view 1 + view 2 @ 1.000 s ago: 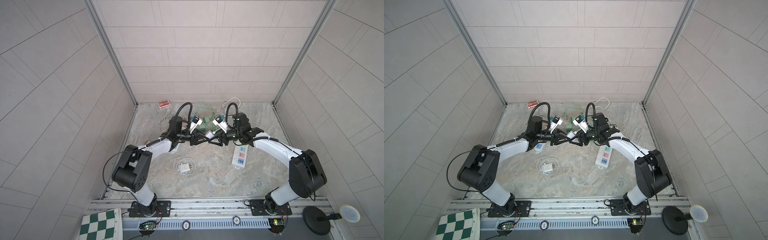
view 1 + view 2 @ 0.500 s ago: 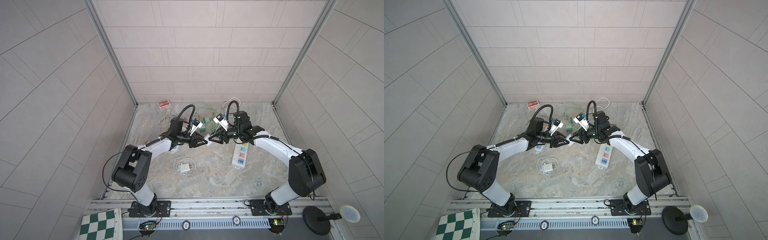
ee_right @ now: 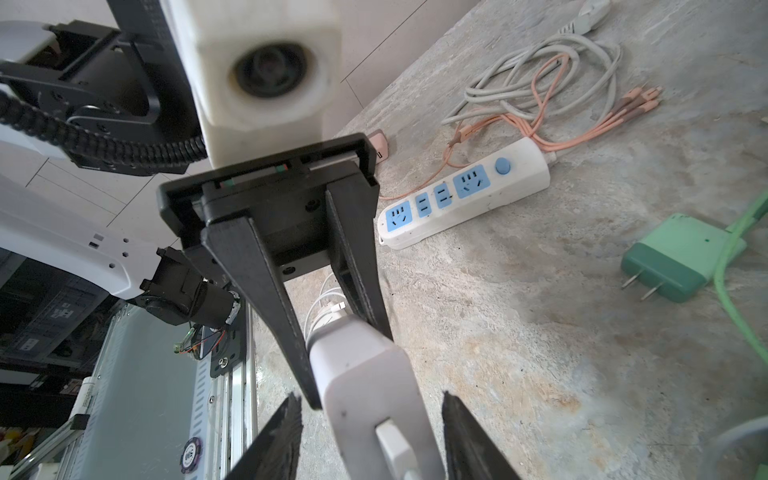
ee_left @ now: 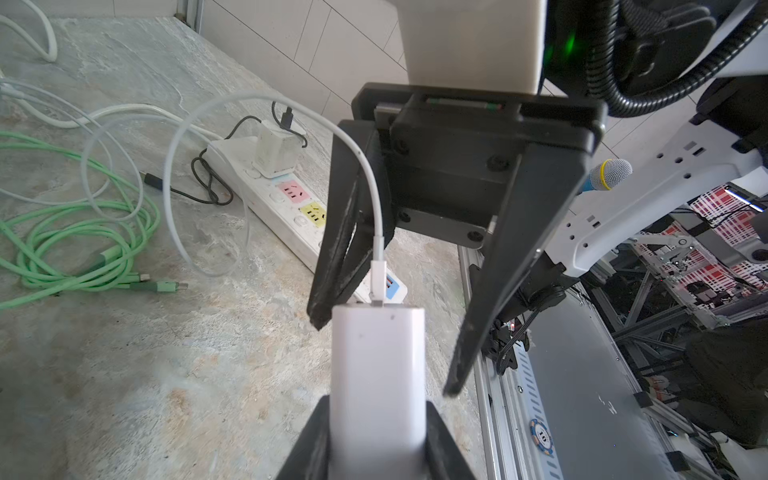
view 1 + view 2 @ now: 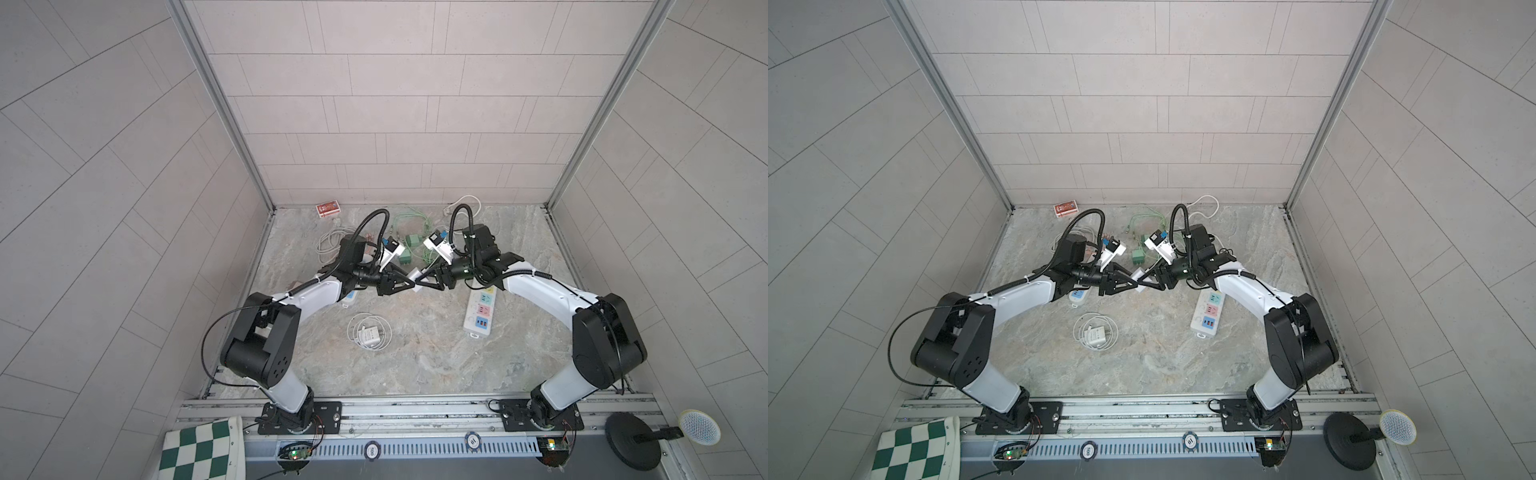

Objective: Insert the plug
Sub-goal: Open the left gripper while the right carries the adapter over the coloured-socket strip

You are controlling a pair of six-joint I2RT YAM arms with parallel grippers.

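You cannot see the prongs of the white rectangular plastic charger: its lower end runs off the left wrist picture inside the left claw. In both top views it is a sliver too small to judge, and the left arm hides most of the white blue-socketed power strip.

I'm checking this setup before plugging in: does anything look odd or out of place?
Nothing looks damaged. The white charger is up in the air, clamped by the left end effector with the right end effector open around it, not at a power strip.
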